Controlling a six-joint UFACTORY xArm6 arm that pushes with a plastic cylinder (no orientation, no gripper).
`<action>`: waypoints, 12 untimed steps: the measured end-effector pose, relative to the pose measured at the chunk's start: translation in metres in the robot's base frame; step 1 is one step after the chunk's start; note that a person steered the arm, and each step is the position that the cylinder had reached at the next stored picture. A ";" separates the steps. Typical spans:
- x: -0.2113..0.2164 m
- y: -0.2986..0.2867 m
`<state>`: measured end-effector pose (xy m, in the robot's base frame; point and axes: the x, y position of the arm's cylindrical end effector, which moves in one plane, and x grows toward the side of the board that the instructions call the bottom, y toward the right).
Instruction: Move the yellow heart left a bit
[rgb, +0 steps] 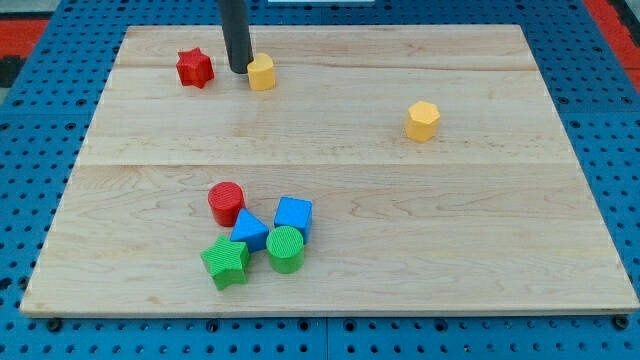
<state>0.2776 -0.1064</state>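
**Listener:** As the scene stands now, where is the yellow heart?

**Arm:** The yellow heart (261, 72) sits on the wooden bench (450, 250) near the view's top edge, left of centre. My tip (239, 70), the lower end of a straight dark rod coming down from the view's top, stands just beside the heart on its left. The two are so close that I cannot tell whether they touch.

**Listener:** Is your claw open or closed, and does it hold anything?

**Arm:** My tip is a plain rod end, with nothing on it that opens or closes. It holds nothing and only rests at the bench surface.

**Listener:** What else is near the heart?

**Arm:** A red star (195, 68) lies to the left of my tip, near it but apart, so my tip stands between the star and the heart. A second yellow block (423, 120), many-sided in shape, lies well apart to the view's right and a little lower.

**Listener:** And the rest of the bench?

**Arm:** A cluster sits towards the view's bottom, left of centre. A red cylinder (226, 203) is at its top left and a blue cube (293, 215) at its right. A blue triangle (249, 230) lies between them and slightly lower. Below these are a green cylinder (285, 249) and, to its left, a green star (226, 262). These five are packed closely together, well apart from the heart.
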 end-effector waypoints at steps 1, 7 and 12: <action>0.001 0.000; 0.071 0.074; 0.063 0.097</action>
<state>0.3406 -0.0094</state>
